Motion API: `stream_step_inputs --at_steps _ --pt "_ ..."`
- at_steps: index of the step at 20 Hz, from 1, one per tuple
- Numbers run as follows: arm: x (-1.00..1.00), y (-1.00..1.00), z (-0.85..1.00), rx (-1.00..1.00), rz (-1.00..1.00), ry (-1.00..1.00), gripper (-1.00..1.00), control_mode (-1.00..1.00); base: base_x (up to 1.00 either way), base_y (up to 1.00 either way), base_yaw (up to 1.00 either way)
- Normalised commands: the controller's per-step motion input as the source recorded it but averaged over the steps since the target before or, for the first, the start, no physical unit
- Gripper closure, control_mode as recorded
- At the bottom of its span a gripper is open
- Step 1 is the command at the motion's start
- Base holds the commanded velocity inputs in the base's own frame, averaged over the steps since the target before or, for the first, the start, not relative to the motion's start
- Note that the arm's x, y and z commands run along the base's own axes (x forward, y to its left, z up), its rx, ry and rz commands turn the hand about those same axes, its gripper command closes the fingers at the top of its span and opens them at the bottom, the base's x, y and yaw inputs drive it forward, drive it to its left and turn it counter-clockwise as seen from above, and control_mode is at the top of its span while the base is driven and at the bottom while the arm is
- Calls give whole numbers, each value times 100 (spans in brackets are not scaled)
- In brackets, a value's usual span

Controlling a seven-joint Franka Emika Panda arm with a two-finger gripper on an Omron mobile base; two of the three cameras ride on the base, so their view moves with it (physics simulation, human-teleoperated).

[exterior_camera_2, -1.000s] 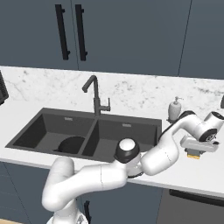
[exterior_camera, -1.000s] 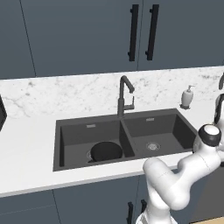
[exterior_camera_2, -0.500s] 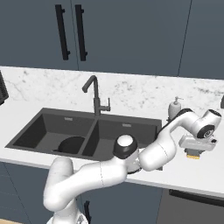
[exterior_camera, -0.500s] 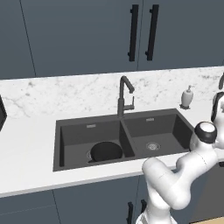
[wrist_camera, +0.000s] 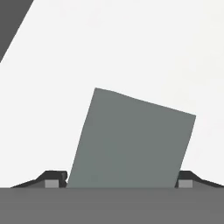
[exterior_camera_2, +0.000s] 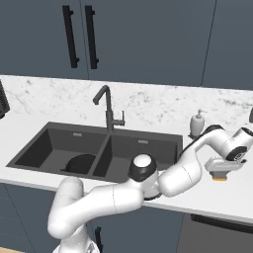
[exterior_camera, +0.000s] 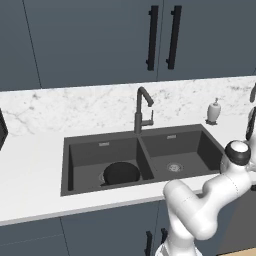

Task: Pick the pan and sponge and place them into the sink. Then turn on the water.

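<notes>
The black pan (exterior_camera: 121, 173) lies in the left basin of the dark grey sink (exterior_camera: 186, 131); its handle is hard to make out. On the white counter right of the sink, my gripper (exterior_camera_2: 221, 169) is down over the sponge (exterior_camera_2: 220, 176), whose yellow edge shows under the hand. In the hand view the sponge's green top (wrist_camera: 131, 140) spans the whole gap of the gripper (wrist_camera: 118, 183), and both fingertips (wrist_camera: 54, 179) press its sides. It looks shut on the sponge, which rests on the counter. No water runs from the faucet (exterior_camera: 142, 107).
A white soap dispenser (exterior_camera_2: 197, 123) stands on the counter just behind and left of the hand. The gooseneck faucet (exterior_camera_2: 106, 106) rises behind the divider between the basins. Dark cabinet doors fill the wall behind. The counter's front edge is near the sponge.
The hand has sunk slightly over the sponge, and the elbow shifted a little. The pan and sink have not moved.
</notes>
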Motion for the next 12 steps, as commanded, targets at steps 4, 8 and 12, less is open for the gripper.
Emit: stream_step_inputs --at_steps 4,8,12 --pt "-77 100 -100 14 1 -33 100 -100 0 0 0" --pt "-4 100 -100 17 0 -20 100 -100 0 0 0" --pt "0 100 -59 13 -1 -5 100 -100 0 0 0"
